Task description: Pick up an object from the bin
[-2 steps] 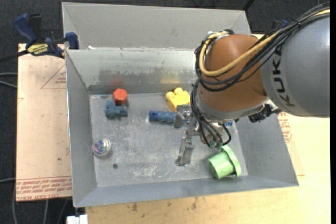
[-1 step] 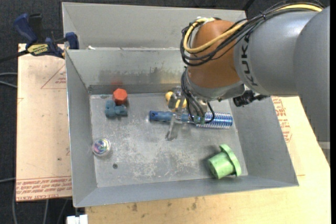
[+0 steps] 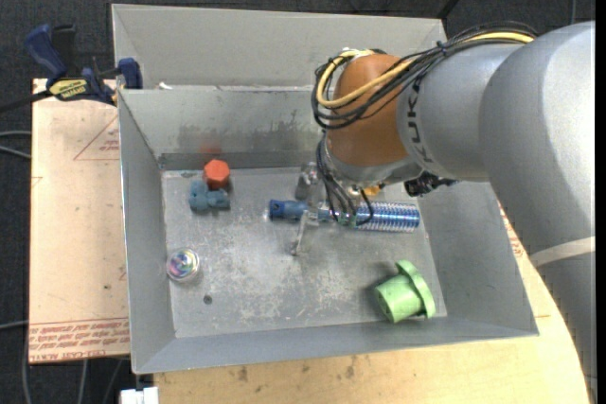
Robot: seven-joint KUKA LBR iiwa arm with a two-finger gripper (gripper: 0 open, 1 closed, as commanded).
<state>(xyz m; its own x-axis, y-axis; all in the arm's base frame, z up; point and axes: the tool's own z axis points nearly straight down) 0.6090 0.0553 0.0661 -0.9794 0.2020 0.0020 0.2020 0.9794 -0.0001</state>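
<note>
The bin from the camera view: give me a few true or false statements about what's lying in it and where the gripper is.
1. A green plastic piece lies toward the lower right of the bin. True.
2. The gripper is over the green plastic piece. False: it is over a long blue thing near the middle of the bin.
3. An orange-capped blue piece sits toward the upper left of the floor. True.
4. The small round shiny thing touches the orange-capped blue piece. False: it lies apart from it, toward the lower left.
</note>
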